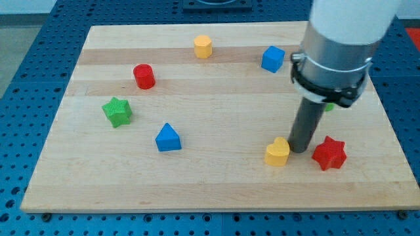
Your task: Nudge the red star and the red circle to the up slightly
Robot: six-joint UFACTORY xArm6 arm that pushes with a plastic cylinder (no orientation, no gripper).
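Observation:
The red star (329, 153) lies near the view's bottom right of the wooden board (210, 190). The red circle (144, 76), a short cylinder, stands at the upper left. My tip (300, 150) touches down between the red star on its right and a yellow heart (277, 152) on its left, close to both. The red circle is far off to the tip's upper left.
A yellow hexagon (203, 46) and a blue cube (273, 59) sit near the top edge. A green star (117, 111) and a blue triangle (168, 137) lie on the left half. A green block (329, 106) peeks out behind the arm.

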